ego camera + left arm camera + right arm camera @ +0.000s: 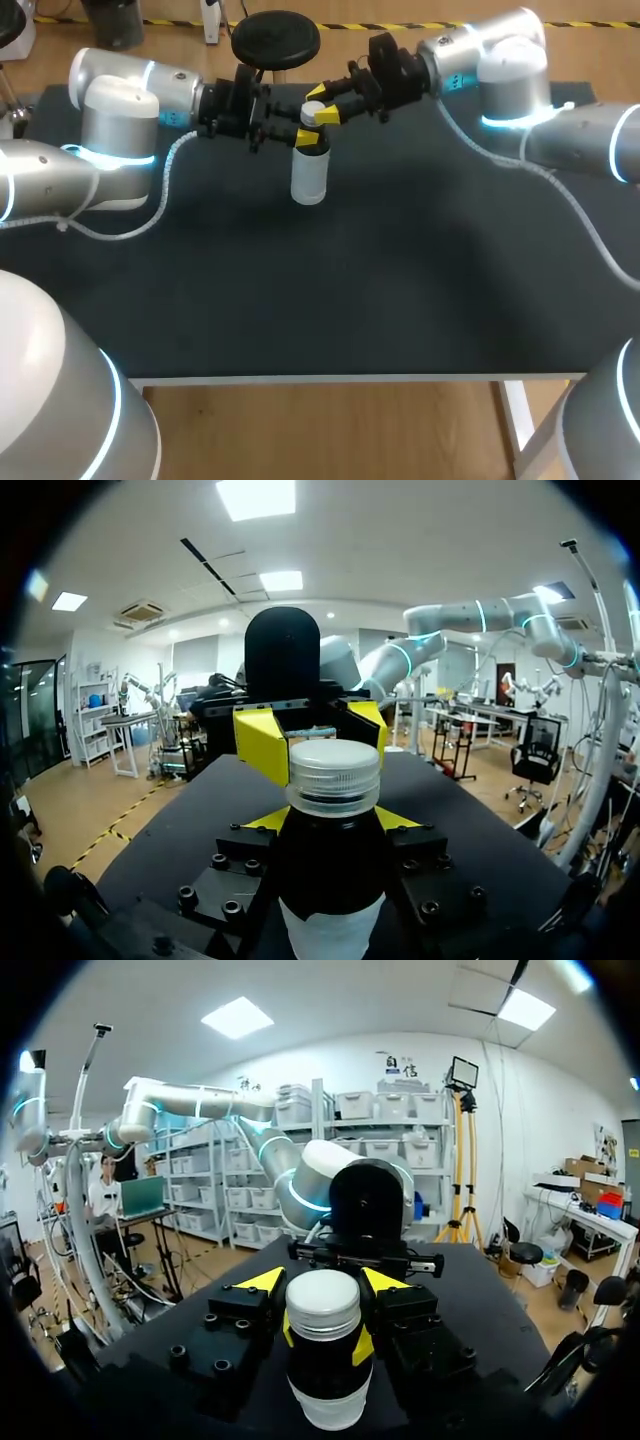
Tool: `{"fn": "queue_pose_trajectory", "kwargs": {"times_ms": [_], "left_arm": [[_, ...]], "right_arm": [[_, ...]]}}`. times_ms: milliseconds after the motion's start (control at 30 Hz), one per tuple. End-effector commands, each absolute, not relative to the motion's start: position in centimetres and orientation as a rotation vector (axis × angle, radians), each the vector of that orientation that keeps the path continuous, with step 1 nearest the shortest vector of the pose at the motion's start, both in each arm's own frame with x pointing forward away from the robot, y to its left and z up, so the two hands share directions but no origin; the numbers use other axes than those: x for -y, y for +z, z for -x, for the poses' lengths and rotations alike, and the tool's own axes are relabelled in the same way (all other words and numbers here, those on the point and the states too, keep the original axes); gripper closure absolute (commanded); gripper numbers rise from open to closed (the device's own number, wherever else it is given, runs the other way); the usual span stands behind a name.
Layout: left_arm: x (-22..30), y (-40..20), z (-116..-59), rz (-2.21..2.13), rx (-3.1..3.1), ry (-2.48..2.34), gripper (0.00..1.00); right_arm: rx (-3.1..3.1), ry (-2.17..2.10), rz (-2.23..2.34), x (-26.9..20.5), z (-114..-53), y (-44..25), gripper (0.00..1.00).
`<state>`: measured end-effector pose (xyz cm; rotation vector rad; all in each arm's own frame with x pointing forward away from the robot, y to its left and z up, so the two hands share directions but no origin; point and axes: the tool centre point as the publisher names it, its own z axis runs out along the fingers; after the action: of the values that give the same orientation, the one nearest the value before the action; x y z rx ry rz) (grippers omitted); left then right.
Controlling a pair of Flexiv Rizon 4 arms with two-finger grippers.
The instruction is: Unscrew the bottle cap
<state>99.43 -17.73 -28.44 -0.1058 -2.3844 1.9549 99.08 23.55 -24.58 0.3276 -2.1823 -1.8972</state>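
The bottle (330, 870) runs off the left wrist view's edge; its cap (334, 775) partly hides the right fingers (258, 745).

- the bottle (330, 880), dark with a pale label low down, stands upright on the black bench (165, 830), nearest of all
- its ribbed silvery cap (333, 773) sits on the neck
- the left tool (330, 822) clasps the bottle below the cap; one yellow tip meets it on each side
- the right tool (315, 735) sits just beyond the cap, level with it; the right arm (395, 660) runs off far right
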Motion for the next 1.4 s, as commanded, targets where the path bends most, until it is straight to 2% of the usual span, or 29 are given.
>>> {"fn": "queue_pose_trajectory", "kwargs": {"times_ms": [33, 567, 1367, 1400], "left_arm": [[17.46, -28.7, -99.71, 0.105, 2.385, 1.951, 1.0], [17.46, -28.7, -99.71, 0.105, 2.385, 1.951, 1.0], [17.46, -28.7, -99.71, 0.105, 2.385, 1.951, 1.0], [17.46, -28.7, -99.71, 0.105, 2.385, 1.951, 1.0]], "right_arm": [[2.044, -1.761, -0.524, -23.74, -100.73, -24.79, 1.0], [1.814, -1.483, -0.922, -23.42, -101.14, -24.87, 1.0], [1.552, -1.119, -1.226, -23.43, -100.49, -24.44, 1.0], [1.556, -1.113, -1.23, -23.45, -100.54, -24.43, 0.48]]}}
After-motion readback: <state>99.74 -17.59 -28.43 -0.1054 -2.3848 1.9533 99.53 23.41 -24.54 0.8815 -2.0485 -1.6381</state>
